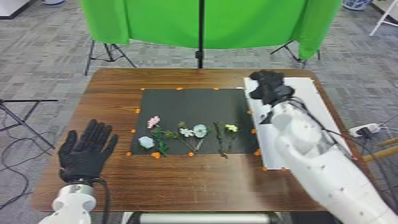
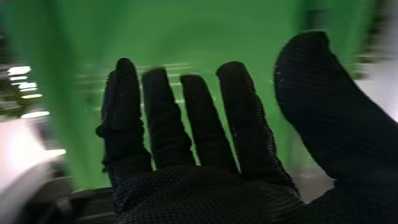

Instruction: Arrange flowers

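Over the white board at the right stands my right hand (image 1: 270,88) in the head view, well away from the flowers. The right wrist view has my right hand (image 2: 204,185) open, fingers straight and holding nothing. My left hand (image 1: 87,152) lies open left of the black mat (image 1: 182,102). On the mat's near part are a pink flower (image 1: 154,121), a pale blue flower (image 1: 147,142), a small white flower (image 1: 187,132), a larger white flower (image 1: 200,130) and a yellow flower (image 1: 232,128), with green stems toward the near edge.
The white board (image 1: 306,100) runs along the right side of the brown table (image 1: 115,90). Orange marks (image 1: 156,155) dot the mat's border. Beyond the table's far edge hangs a green cloth (image 1: 160,22) on black stands.
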Controlling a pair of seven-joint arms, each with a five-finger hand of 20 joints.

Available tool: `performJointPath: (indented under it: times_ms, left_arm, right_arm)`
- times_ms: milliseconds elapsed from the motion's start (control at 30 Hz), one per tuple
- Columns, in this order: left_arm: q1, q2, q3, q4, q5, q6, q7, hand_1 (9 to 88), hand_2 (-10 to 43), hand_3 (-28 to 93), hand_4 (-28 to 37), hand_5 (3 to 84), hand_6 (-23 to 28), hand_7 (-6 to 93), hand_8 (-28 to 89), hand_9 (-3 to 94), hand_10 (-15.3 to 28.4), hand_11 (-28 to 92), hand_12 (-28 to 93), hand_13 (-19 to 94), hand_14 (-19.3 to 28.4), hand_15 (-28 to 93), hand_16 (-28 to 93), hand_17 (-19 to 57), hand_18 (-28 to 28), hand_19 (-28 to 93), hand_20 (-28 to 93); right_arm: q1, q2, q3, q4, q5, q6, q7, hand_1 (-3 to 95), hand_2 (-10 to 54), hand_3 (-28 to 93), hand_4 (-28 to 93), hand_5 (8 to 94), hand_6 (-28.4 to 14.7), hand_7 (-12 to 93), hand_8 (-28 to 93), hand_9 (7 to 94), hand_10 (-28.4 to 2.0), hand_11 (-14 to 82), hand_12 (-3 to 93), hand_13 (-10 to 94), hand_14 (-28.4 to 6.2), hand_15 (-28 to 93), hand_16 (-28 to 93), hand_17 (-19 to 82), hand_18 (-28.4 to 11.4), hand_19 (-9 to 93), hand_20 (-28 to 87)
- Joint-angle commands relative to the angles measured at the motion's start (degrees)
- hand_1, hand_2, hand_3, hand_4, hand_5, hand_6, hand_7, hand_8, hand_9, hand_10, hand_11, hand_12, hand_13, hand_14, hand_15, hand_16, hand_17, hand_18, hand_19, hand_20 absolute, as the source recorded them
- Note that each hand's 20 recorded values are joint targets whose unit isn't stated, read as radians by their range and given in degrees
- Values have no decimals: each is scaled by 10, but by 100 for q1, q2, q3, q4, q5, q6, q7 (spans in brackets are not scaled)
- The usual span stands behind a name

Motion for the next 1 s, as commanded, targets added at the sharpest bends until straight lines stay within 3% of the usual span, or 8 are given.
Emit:
performJointPath:
  times_ms: [33, 367, 433, 600, 667, 767, 833, 1000]
  left_arm:
    - [-170, 205, 83, 51, 13, -148, 24, 271, 143, 777, -283, 493, 109, 176, -103, 398, 160, 257, 111, 300, 160, 401, -75, -83, 143, 362, 128]
    - [-298, 200, 182, 75, 32, -137, -81, 272, 142, 776, -283, 493, 109, 176, -102, 399, 160, 257, 112, 300, 160, 400, -75, -82, 143, 361, 127]
    - [-328, 215, 201, 47, -37, -6, -66, 273, 143, 776, -283, 493, 109, 176, -102, 399, 160, 257, 112, 300, 160, 400, -75, -82, 142, 361, 127]
    - [-365, 219, 217, 67, -74, -31, -66, 276, 142, 776, -283, 494, 108, 178, -102, 400, 160, 261, 113, 302, 161, 402, -75, -82, 143, 363, 128]
    - [-371, 207, 223, 68, -80, -36, -55, 275, 142, 777, -283, 495, 109, 180, -103, 401, 161, 262, 112, 302, 161, 403, -76, -83, 143, 363, 128]
    - [-400, 181, 237, 72, -99, 31, -78, 275, 142, 778, -283, 496, 109, 180, -104, 402, 161, 263, 112, 304, 162, 404, -76, -82, 143, 363, 128]
    - [-371, 168, 225, 63, -128, 58, -64, 275, 143, 777, -283, 498, 109, 181, -104, 403, 160, 263, 111, 304, 162, 404, -77, -83, 143, 364, 128]
    - [-387, 153, 176, 74, -148, 36, -50, 273, 146, 778, -283, 501, 111, 182, -105, 405, 161, 267, 111, 304, 163, 406, -78, -82, 143, 364, 127]
  right_arm:
    - [637, 309, 772, 709, 49, -1469, 57, 424, -95, 860, -283, 419, -21, 166, -141, 339, -123, 81, 100, 277, -152, 167, 135, 173, -206, 681, 296]
    - [796, -31, 871, 1480, -111, -2354, -402, 464, -95, 858, -283, 377, -6, 186, -153, 298, -114, 80, 84, 283, -128, 137, 165, 172, -194, 668, 289]
    - [782, -93, 900, 1514, 8, -2412, -303, 460, -95, 856, -283, 371, -5, 189, -155, 297, -113, 81, 83, 294, -124, 139, 166, 176, -192, 668, 288]
    - [802, -175, 874, 1690, -3, -2615, -268, 461, -95, 853, -283, 371, -4, 190, -159, 293, -112, 85, 79, 321, -122, 143, 166, 186, -192, 662, 277]
    - [757, -176, 867, 1748, 68, -2401, -217, 463, -95, 852, -283, 377, -6, 191, -158, 304, -113, 91, 80, 338, -123, 148, 167, 194, -193, 665, 276]
    - [617, -107, 701, 1770, 250, -1642, 124, 476, -95, 849, -283, 420, -5, 194, -161, 369, -116, 101, 83, 404, -118, 185, 161, 211, -195, 683, 275]
    - [502, -93, 743, 1704, 54, -1692, -49, 505, -95, 836, -283, 554, 3, 189, -158, 555, -115, 128, 112, 557, -93, 270, 164, 244, -195, 734, 296]
    - [262, -61, 746, 1609, 150, -1212, -7, 576, -95, 722, -283, 670, 17, 213, -98, 735, -101, 115, 230, 655, -53, 274, 318, 268, -195, 770, 337]
